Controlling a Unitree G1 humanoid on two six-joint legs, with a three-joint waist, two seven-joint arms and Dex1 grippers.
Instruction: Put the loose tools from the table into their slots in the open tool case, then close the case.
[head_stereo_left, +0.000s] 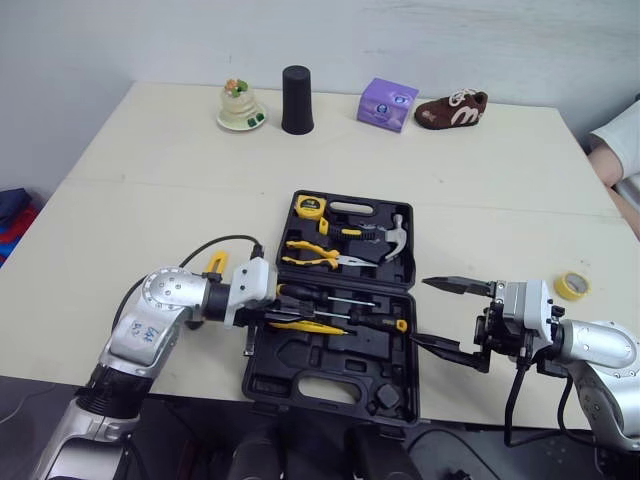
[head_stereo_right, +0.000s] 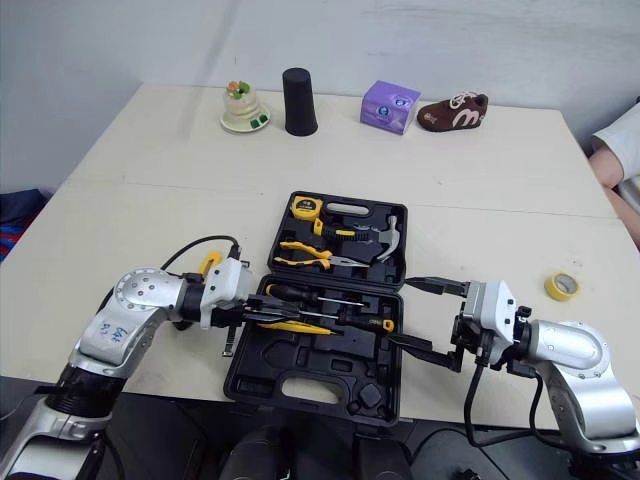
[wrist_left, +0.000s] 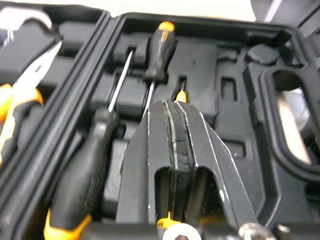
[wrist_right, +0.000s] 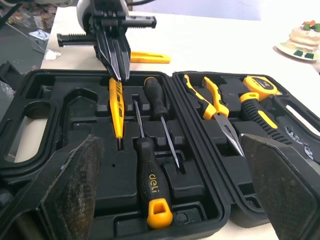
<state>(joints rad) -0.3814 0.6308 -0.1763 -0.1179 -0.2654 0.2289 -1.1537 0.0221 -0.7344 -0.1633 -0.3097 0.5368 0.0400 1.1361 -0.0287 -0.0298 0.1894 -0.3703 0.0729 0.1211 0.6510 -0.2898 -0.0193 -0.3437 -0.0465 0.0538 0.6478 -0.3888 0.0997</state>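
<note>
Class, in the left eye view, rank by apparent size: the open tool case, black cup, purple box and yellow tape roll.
1. tool case, clearly largest.
2. black cup and purple box: too alike to rank; both sit farther from the camera.
3. yellow tape roll, smallest.

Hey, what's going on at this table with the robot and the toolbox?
The robot is packing an open tool case. Its left end effector, fingers shut, has its tips at the end of a yellow tool lying in a slot beside a black screwdriver. The right end effector hovers open at the case's right edge, holding nothing. A yellow tape roll and a yellow item lie loose on the table.
</note>
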